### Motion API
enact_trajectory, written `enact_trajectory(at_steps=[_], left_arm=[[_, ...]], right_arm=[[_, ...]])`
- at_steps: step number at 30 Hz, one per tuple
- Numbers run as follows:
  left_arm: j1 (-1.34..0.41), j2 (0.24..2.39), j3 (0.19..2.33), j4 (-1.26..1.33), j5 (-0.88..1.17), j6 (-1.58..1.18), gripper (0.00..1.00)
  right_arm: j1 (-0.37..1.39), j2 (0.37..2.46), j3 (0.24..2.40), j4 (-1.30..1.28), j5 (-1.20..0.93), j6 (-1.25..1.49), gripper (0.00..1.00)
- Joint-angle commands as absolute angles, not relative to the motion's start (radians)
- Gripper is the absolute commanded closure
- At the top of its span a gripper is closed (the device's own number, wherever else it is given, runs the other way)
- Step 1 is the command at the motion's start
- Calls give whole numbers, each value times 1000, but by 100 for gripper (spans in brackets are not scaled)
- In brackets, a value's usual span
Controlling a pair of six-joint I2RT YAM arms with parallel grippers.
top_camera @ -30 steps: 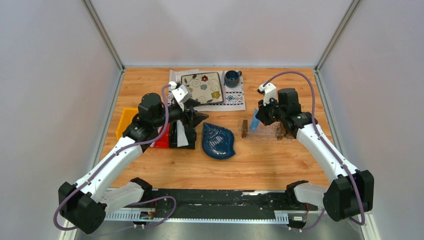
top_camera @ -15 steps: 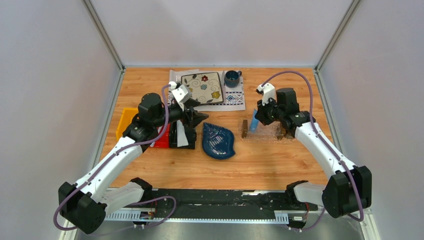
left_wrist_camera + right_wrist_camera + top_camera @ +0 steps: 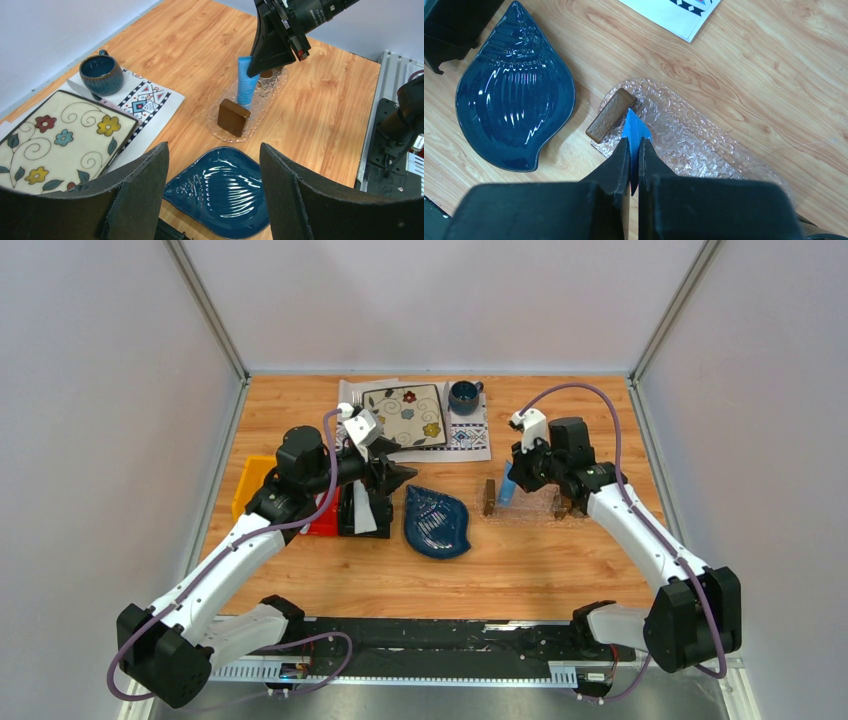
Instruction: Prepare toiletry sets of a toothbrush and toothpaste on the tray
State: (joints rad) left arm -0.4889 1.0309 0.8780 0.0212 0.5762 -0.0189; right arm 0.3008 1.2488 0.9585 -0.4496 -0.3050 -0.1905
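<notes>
My right gripper point(image 3: 634, 145) is shut on the flat end of a light blue toothpaste tube point(image 3: 634, 128). The tube hangs upright, cap down, over the left end of the clear tray point(image 3: 694, 142), beside its brown wooden block point(image 3: 610, 121). From the top view the toothpaste point(image 3: 506, 484) sits under the right gripper point(image 3: 516, 472), at the tray point(image 3: 530, 508). My left gripper point(image 3: 396, 476) stands open and empty over the black bin point(image 3: 358, 512), where a white-grey thing point(image 3: 366, 514) leans. The left wrist view shows the tube point(image 3: 245, 82) and the tray point(image 3: 272, 87). The toothbrush is out of view.
A dark blue leaf-shaped dish point(image 3: 437, 522) lies between the black bin and the tray. Red point(image 3: 326, 520) and yellow point(image 3: 252, 484) bins sit to the left. At the back, a floral plate point(image 3: 405, 415) and a blue mug point(image 3: 463, 396) rest on a patterned mat point(image 3: 468, 438).
The right gripper has edged slightly left with the blue tube. The left arm has not moved.
</notes>
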Motion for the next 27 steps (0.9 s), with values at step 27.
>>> enact_trajectory(at_steps=[27], left_arm=[[-480, 1023, 873, 66, 598, -6, 26]], right_arm=[[307, 1252, 920, -359, -301, -219, 100]])
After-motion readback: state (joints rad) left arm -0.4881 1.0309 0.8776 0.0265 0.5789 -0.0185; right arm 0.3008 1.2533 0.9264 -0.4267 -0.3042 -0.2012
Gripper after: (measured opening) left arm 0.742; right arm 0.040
